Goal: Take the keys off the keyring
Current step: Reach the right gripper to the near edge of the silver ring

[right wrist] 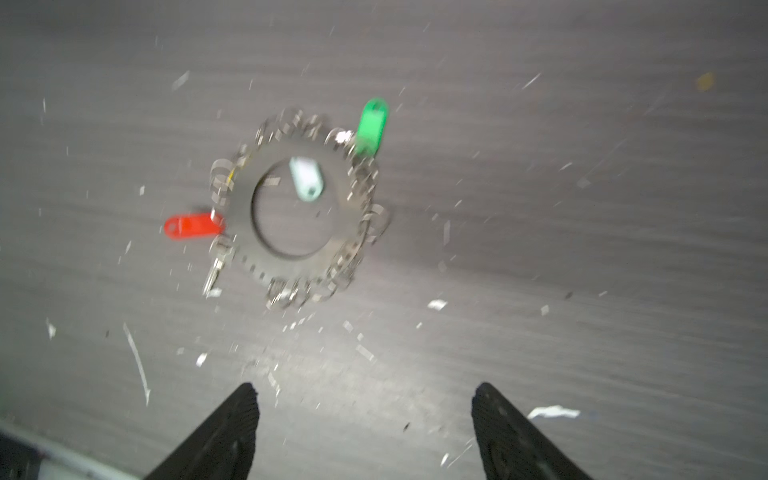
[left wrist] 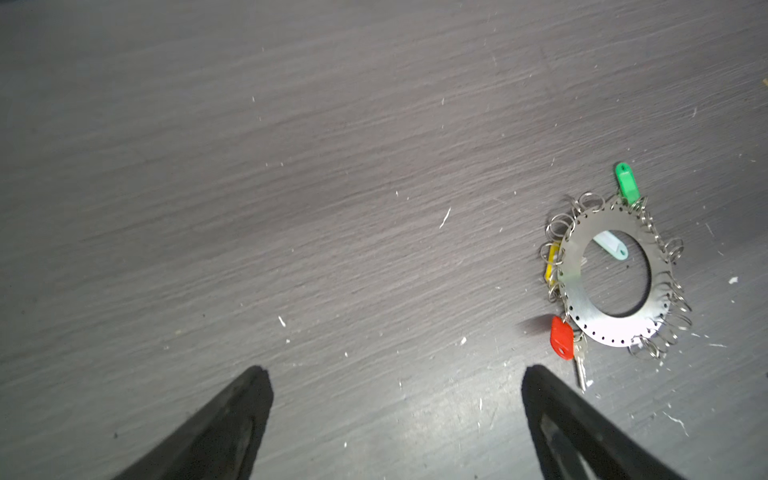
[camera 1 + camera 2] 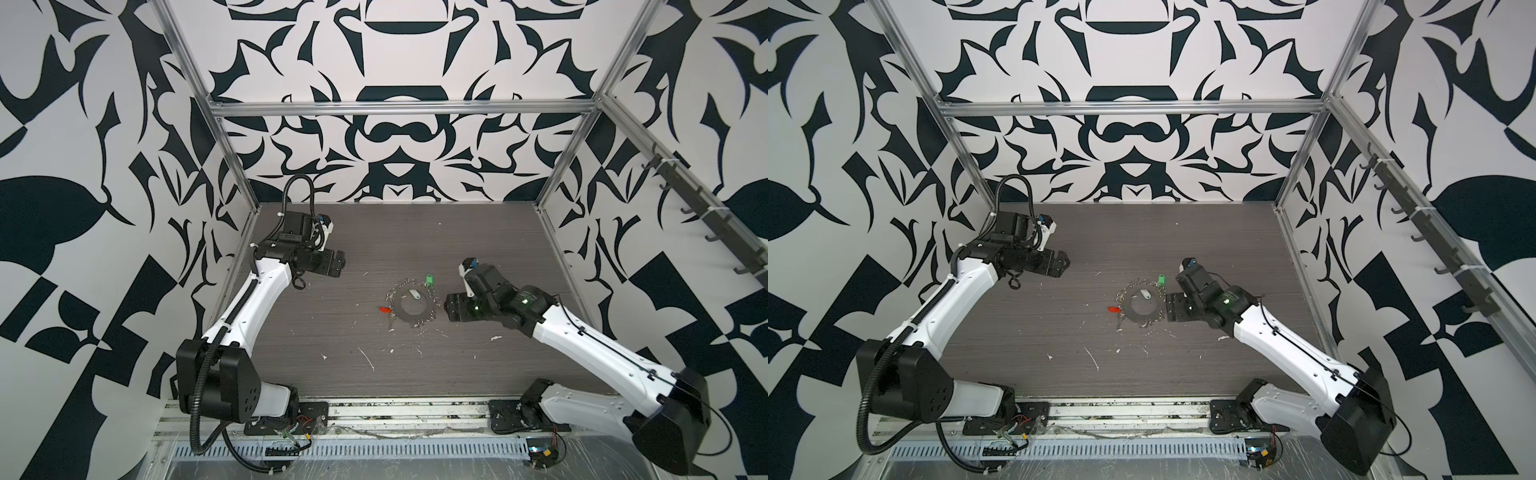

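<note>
The keyring lies flat on the dark table, a grey metal disc fringed with small wire loops. A silver key hangs from its rim beside a red tag. A green tag sticks out at the far side. A white tag lies in the central hole, and a yellow tag peeks from under the rim. My right gripper hovers just right of the ring, open and empty. My left gripper is open, well off to the left.
White scraps litter the table in front of and around the ring. Aluminium frame posts stand at the back corners, and a metal rail runs along the front edge between the arm bases.
</note>
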{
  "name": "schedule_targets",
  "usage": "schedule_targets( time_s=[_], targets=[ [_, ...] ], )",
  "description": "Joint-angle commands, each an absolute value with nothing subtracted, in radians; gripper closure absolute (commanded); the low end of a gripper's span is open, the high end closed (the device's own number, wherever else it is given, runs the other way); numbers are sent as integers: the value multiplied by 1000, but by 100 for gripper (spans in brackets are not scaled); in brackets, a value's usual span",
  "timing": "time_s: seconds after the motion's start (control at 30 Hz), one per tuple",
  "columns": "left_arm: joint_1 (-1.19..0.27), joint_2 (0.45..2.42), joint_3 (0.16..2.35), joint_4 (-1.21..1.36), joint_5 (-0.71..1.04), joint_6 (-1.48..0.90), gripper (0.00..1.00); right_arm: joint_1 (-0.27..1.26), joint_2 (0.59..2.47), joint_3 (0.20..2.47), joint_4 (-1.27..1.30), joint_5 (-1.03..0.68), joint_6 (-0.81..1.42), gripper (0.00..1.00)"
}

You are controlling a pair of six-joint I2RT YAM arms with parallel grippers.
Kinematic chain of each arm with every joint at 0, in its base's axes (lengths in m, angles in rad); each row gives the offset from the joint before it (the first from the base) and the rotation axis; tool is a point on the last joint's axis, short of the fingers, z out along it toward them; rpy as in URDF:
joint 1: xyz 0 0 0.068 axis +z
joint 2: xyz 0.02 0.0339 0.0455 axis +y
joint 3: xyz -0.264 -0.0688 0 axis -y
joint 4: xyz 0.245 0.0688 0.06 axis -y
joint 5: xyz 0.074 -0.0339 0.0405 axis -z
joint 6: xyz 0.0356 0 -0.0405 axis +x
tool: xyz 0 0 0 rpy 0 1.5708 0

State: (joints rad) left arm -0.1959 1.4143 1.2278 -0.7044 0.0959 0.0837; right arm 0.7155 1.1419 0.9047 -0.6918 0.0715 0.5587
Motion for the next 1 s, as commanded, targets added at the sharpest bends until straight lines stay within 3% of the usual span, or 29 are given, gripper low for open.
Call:
schedule_targets(
  time_s=[0.0, 0.43, 0.97],
  targets=[
    [-193, 1428, 1260, -810, 140, 52, 1, 768, 1186, 894, -703, 55, 647, 18],
    [-242, 1425, 1322, -920, 191, 116, 0, 779, 1552, 1020, -617, 1, 551, 42],
    [-263, 1394, 1335, -950, 159, 123, 0, 780, 1676, 1107, -639, -30, 534, 49]
  ],
)
